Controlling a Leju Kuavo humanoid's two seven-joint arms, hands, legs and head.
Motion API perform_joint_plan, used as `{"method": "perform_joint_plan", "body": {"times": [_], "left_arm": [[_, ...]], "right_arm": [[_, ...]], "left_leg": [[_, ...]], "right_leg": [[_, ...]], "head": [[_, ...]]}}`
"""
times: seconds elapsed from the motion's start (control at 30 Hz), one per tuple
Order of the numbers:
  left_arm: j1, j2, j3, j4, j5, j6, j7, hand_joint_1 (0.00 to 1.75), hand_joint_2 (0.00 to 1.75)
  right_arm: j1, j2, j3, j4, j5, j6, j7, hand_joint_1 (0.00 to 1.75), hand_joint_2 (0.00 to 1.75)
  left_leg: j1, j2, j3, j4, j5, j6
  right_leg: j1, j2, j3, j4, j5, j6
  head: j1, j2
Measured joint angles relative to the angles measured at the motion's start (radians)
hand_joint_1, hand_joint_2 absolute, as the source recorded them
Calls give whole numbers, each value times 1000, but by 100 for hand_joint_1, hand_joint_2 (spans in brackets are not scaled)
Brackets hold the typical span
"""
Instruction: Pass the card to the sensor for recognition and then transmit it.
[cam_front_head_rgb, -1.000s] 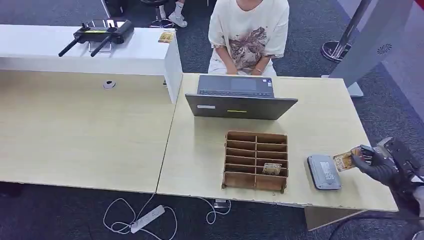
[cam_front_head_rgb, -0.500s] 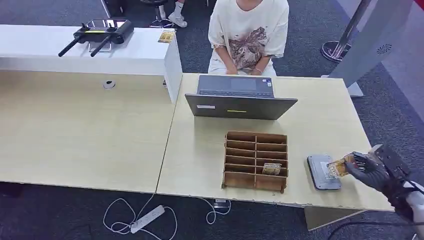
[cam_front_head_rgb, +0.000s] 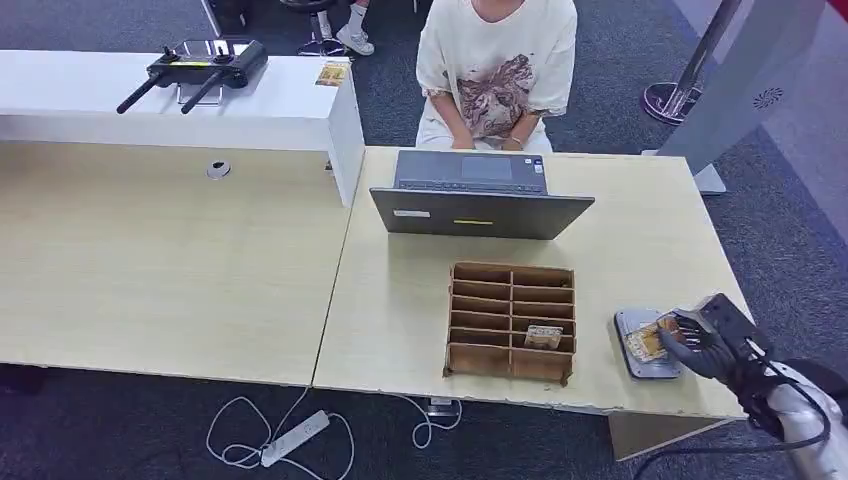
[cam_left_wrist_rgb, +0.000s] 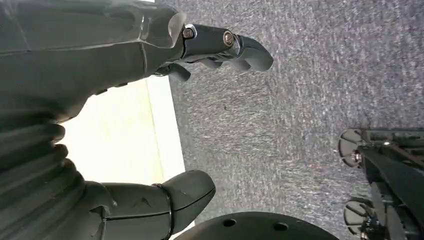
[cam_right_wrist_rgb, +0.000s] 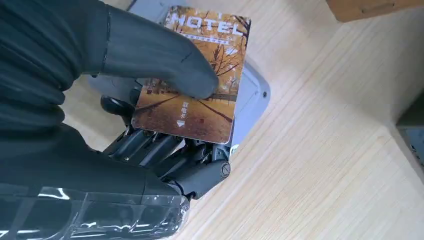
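On the pale wooden tabletop (cam_front_head_rgb: 640, 240), a wooden compartment box (cam_front_head_rgb: 512, 322) stands left of the grey sensor (cam_front_head_rgb: 640, 352). The right hand (cam_front_head_rgb: 712, 345) pinches the card (cam_right_wrist_rgb: 195, 75), printed "HOTEL", between thumb and fingers, flat over the sensor; whether it touches is unclear. The left hand (cam_left_wrist_rgb: 100, 125) hangs empty, fingers apart, above carpet.

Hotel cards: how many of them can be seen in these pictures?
3. One card is held by the right hand over the grey sensor; one lies in the wooden organizer; one rests on the white counter. Others may be hidden.
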Motion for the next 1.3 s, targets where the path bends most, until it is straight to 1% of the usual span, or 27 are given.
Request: {"method": "perform_joint_plan", "body": {"times": [0.07,0.13,0.2,0.27,0.6,0.8,1.03,1.17,1.3], "left_arm": [[0,0,0,0,0,0,0,0,175],[-2,0,1,0,0,-4,6,0,175],[-3,3,6,0,2,-19,8,0,175],[-3,4,9,0,4,-26,8,0,175],[-2,4,14,0,3,-24,9,0,175],[-2,5,18,0,0,-24,8,0,175],[-1,5,19,0,-4,-22,-2,0,175],[-1,-6,21,0,-7,4,-3,0,175],[-1,-13,24,0,-19,11,-4,0,175]], "right_arm": [[0,2,0,0,1,-1,0,175,175],[-5,19,0,0,17,-5,4,175,175],[-18,67,0,0,43,-4,27,175,175],[-25,82,0,0,47,-1,38,175,175],[-12,101,-21,-9,62,-35,52,175,175],[-10,104,-35,-14,62,-22,64,175,175],[11,104,-73,-32,38,-24,44,175,175],[12,104,-105,-40,15,-61,39,175,175],[11,110,-136,-61,-9,-63,22,175,175]], "left_leg": [[0,0,0,0,0,0],[0,0,0,0,0,0],[0,0,0,0,0,0],[0,0,0,0,0,0],[0,0,0,0,0,0],[0,0,0,0,0,0],[0,0,0,0,0,0],[0,0,0,0,0,0],[0,0,0,0,0,0]], "right_leg": [[0,0,0,0,0,0],[0,0,0,0,0,0],[0,0,0,0,0,0],[0,0,0,0,0,0],[0,0,0,0,0,0],[0,0,0,0,0,0],[0,0,0,0,0,0],[0,0,0,0,0,0],[0,0,0,0,0,0]], "head": [[0,0],[0,0],[0,0],[0,0],[0,0],[0,0],[0,0],[0,0],[0,0]]}}
